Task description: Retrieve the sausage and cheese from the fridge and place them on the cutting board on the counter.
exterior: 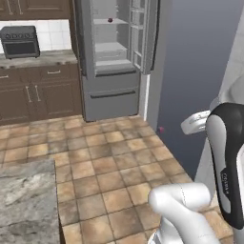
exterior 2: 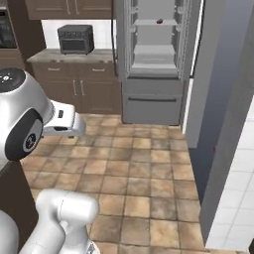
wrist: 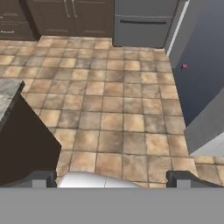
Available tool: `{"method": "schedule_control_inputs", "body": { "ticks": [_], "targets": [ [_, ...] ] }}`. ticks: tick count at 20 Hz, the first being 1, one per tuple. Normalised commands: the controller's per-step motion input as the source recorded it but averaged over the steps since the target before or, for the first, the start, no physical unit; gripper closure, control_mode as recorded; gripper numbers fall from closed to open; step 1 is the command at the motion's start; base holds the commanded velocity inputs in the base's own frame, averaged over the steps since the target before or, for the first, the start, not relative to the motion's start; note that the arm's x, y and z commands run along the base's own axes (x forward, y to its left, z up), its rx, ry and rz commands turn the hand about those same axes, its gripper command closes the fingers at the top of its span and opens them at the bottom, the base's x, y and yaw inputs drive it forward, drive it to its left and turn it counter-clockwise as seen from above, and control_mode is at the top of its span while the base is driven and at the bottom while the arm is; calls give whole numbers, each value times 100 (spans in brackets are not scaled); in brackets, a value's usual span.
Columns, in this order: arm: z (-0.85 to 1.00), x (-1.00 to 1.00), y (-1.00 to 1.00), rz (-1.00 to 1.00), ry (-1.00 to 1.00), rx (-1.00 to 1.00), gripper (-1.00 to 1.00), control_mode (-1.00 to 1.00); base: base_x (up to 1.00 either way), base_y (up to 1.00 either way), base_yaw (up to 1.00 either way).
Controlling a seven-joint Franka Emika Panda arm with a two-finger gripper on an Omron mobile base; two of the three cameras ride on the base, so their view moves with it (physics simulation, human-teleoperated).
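Note:
The fridge (exterior: 112, 95) (exterior 2: 151, 106) stands across the tiled floor with its upper doors swung open, and its bottom drawers (wrist: 146, 30) show too. On an upper shelf lies a small reddish thing (exterior: 110, 20) (exterior 2: 159, 21) that looks like the sausage; it is too small to be sure. The cheese and the cutting board are out of view. A marbled counter (exterior: 47, 58) (exterior 2: 49, 54) runs along the back wall over dark brown cabinets. My gripper (wrist: 111, 179) hangs open and empty over the floor, far from the fridge, fingertips (wrist: 41, 178) wide apart.
A dark toaster oven (exterior: 20, 42) (exterior 2: 75, 38) sits on the back counter. A marbled island corner (exterior: 26, 200) (wrist: 6, 94) juts in at near left. A tall grey panel (exterior: 200, 57) (wrist: 201, 65) with a small red dot (wrist: 184, 66) rises on the right. Open tiled floor (exterior 2: 139, 168) lies between.

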Motion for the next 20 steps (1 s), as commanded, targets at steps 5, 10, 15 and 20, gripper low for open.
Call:
{"method": "schedule_control_inputs", "body": {
  "ticks": [5,10,15,20],
  "targets": [
    [0,0,0,0,0,0,-100,100,100,8,0],
    [0,0,0,0,0,0,-100,100,100,0,0],
    [0,0,0,0,0,0,-100,100,100,-13,-2],
    [0,0,0,0,0,0,-100,100,100,-60,-9]
  ]
}}
